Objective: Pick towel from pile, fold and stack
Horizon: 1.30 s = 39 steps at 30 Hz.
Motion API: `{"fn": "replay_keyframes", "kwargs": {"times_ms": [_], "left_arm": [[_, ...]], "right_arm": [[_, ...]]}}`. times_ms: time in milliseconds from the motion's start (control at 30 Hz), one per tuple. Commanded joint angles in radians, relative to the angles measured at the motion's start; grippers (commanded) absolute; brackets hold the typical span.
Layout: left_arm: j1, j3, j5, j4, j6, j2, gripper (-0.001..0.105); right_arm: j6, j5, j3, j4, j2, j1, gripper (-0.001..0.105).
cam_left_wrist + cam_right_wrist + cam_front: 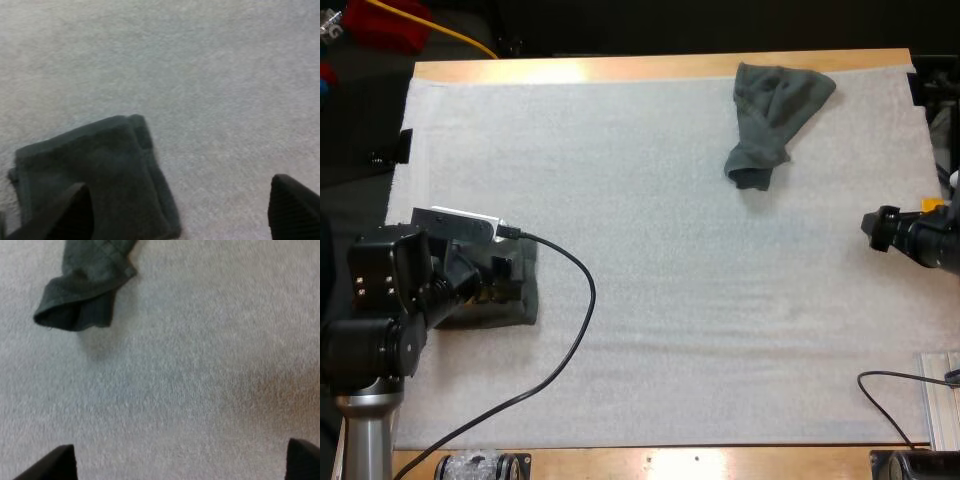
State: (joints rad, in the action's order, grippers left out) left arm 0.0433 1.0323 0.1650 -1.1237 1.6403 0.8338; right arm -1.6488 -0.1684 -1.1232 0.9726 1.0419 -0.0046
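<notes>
left jaws released above folded towel [527, 295], lower left | right jaws released, right edge | crumpled towel [775, 115] upper right

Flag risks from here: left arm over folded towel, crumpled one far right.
Left gripper stands open with one finger over the folded towel; it is well clear, so pulling away won't snag it or undo the fold. Crumpled towel lies bunched; the open right gripper may pinch several layers at once.

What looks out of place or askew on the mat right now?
The crumpled towel stands out: it lies bunched near the far side of the mat. The folded towel lies flat below the open left claw, its layers slightly offset. No damage shows.
</notes>
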Motion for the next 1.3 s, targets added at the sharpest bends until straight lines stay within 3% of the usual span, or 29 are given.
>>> {"fn": "replay_keyframes", "kwargs": {"times_ms": [0, 233, 700, 1033, 1267], "left_arm": [[-0.005, 0.004, -0.021, -0.007, -0.001, -0.019, 0.069], [-0.005, 0.004, -0.045, -0.007, -0.001, -0.114, 0.069], [-0.005, 0.004, -0.051, 0.005, -0.001, -0.447, 0.069], [-0.005, 0.004, -0.051, -0.047, -0.001, -0.616, 0.069], [-0.005, 0.004, -0.049, -0.094, -0.001, -0.74, 0.069]], "right_arm": [[-0.023, 0.001, -0.003, 0.015, -0.023, -0.001, 0.079], [-0.059, 0.034, -0.003, 0.021, -0.125, -0.001, 0.079], [-0.121, 0.03, -0.003, 0.046, -0.416, -0.001, 0.079], [-0.135, 0.03, -0.003, 0.064, -0.652, -0.001, 0.079], [-0.135, 0.03, -0.003, 0.167, -0.805, -0.001, 0.079]]}}
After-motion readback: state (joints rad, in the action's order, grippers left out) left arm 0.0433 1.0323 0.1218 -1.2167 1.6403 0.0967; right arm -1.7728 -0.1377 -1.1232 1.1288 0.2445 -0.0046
